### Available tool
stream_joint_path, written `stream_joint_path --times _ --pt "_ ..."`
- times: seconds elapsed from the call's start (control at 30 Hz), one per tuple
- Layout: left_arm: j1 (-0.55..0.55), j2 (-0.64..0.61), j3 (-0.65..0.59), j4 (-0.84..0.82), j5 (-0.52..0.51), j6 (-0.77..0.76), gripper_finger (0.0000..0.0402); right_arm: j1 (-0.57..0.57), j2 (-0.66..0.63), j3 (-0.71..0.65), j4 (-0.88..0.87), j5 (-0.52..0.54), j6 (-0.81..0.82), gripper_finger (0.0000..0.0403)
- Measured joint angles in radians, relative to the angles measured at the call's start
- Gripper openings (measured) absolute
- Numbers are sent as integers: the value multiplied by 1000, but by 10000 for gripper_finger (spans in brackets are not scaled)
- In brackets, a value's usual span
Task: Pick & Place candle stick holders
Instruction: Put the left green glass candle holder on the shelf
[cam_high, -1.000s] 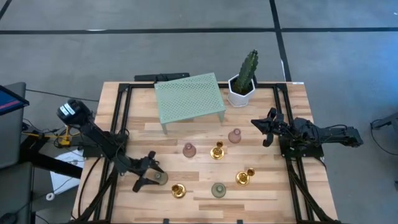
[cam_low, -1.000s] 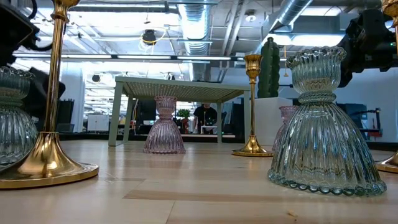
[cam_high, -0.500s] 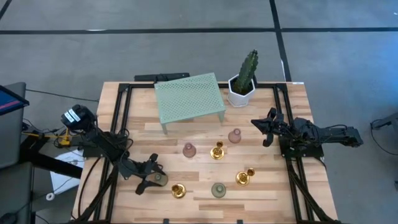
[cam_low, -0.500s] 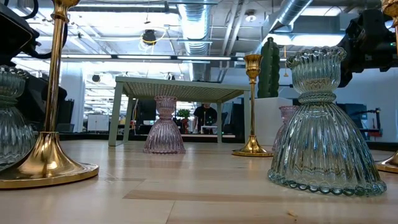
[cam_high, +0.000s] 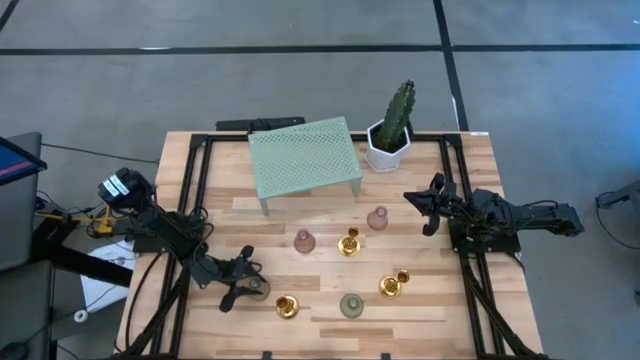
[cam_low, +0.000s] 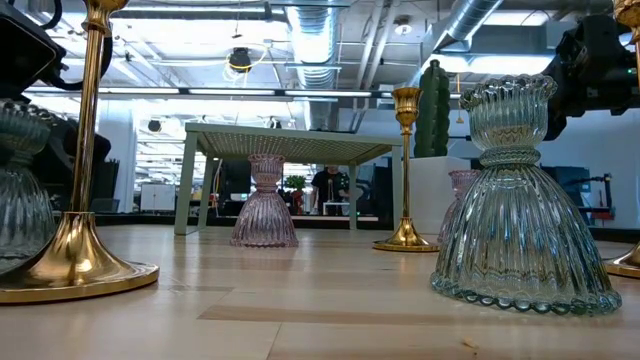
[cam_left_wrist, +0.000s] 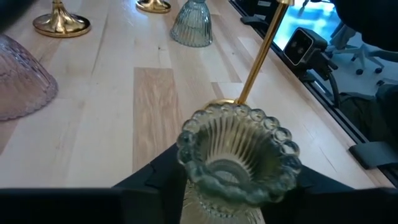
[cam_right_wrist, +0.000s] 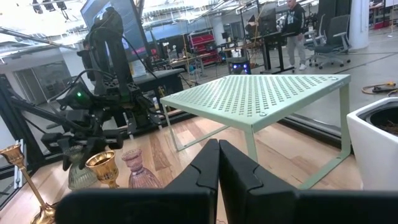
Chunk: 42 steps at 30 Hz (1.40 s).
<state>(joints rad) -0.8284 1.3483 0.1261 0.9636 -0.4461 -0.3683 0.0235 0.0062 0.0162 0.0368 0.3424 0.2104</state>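
Left gripper: fingers straddling grey-green glass holder at table's front-left, narrowing on it, not visibly pinching; likely for a lift.
Right gripper: pressed together, parked at right edge.
Nearest neighbour: gold holder, just beside.

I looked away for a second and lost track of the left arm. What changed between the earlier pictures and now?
The left gripper slid a little toward the table's front edge and drew its fingers in around the grey-green holder at the front left, which stands between them. Whether it is gripped yet I cannot tell. The right gripper, the other holders, the green rack and the cactus pot stayed put.
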Motion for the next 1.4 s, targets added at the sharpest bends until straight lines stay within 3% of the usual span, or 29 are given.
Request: stream_joint_path --times 0.4,0.9,1.4 --pt "-1 -57 -4 -24 -21 53 134 0 0 0 0 0 0 0" --pt "33 -229 -12 -111 -265 51 133 0 0 0 0 0 -2 0" --pt "82 -287 -11 -112 -311 76 131 0 0 0 0 0 -10 0"
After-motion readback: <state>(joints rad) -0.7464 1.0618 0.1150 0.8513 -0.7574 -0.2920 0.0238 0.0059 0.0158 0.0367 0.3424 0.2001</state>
